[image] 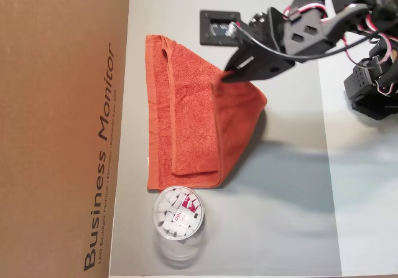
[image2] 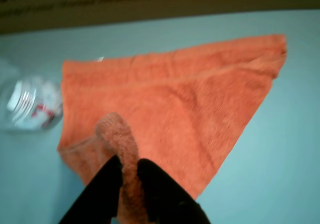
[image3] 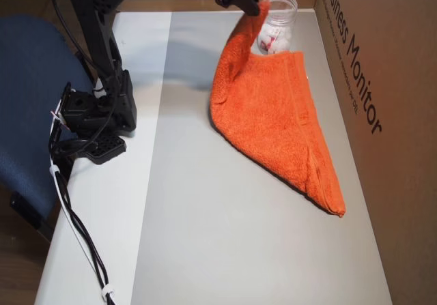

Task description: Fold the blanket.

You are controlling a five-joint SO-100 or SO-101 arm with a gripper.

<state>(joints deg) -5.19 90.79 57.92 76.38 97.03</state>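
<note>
Grey matting covers the table [image: 280,216], and on it lies the blanket [image: 186,129], soft orange terry cloth, already doubled along one side. One corner is lifted off the mat, so the cloth hangs from it in a sloping sheet. The gripper [image2: 129,171] has that corner pinched between its two black fingers [image2: 155,184], closed tight on a rolled bit of hem. Cloth like this looks light and limp; it will likely sag and drag, so the hemmed edge or a corner is the surest hold. Just beside the blanket's edge stands a clear tub [image: 178,211] of white pieces. A cardboard box [image: 56,129] borders the mat beyond it.
</note>
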